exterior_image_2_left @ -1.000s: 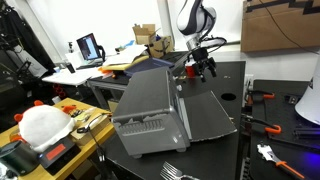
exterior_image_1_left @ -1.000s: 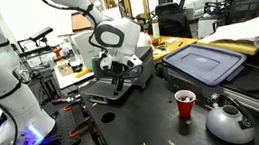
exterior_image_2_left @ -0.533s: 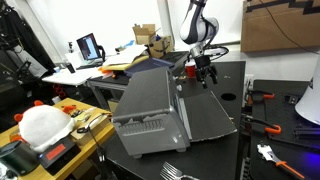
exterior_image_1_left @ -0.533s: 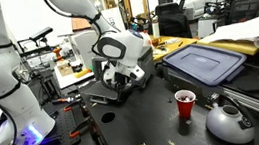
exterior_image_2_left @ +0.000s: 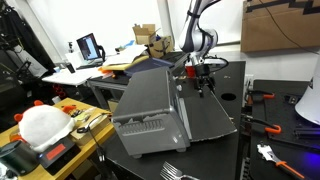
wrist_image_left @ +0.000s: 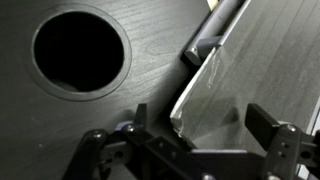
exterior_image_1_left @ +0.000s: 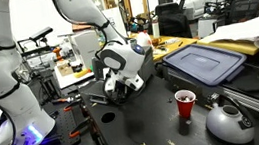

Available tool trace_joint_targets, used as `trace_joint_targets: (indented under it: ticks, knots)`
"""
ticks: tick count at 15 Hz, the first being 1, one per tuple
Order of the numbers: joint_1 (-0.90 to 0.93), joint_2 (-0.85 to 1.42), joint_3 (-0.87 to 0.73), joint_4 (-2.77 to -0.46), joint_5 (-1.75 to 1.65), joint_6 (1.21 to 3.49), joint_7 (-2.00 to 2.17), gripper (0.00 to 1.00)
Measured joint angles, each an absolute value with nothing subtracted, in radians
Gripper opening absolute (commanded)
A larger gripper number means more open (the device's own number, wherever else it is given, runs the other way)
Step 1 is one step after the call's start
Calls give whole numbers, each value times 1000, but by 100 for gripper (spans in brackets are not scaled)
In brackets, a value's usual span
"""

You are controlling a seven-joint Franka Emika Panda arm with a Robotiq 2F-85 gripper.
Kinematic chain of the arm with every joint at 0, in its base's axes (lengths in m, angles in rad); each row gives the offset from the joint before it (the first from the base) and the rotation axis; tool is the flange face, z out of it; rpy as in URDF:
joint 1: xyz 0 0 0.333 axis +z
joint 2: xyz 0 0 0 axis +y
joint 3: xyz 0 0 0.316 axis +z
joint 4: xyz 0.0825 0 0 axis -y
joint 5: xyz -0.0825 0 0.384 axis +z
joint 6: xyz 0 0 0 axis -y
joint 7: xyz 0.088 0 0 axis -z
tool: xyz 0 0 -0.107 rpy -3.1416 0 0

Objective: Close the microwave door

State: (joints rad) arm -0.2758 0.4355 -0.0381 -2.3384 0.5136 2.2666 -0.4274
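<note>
The microwave point(exterior_image_2_left: 148, 100) is a silver-grey box on the dark table, and it also shows behind the arm in an exterior view point(exterior_image_1_left: 139, 53). The microwave door point(exterior_image_2_left: 205, 115) is open and lies flat on the table in front of it point(exterior_image_1_left: 100, 92). My gripper point(exterior_image_2_left: 203, 86) is low over the door's free end point(exterior_image_1_left: 121, 86). In the wrist view the gripper point(wrist_image_left: 200, 128) is open, with the door's edge point(wrist_image_left: 205, 60) running between the left finger point(wrist_image_left: 138, 118) and the right one. I cannot tell whether they touch it.
A round hole in the table point(wrist_image_left: 80, 50) lies just beside the door's end point(exterior_image_2_left: 226, 98). A blue-lidded grey bin point(exterior_image_1_left: 207, 64), a red cup point(exterior_image_1_left: 185, 104) and a metal kettle point(exterior_image_1_left: 229, 120) stand nearby. Tools lie on the table point(exterior_image_2_left: 272, 126).
My gripper has come down and tilted toward the free end of the flat door. The door has not moved.
</note>
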Motion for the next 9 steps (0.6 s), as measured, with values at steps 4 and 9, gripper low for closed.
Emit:
trace_joint_targets:
  ticks: [4,9]
  knots:
    - [-327,463,-30,-2324,602,2266,-490,100]
    - [-435,464,-48,-2321,694,2222,-602,100]
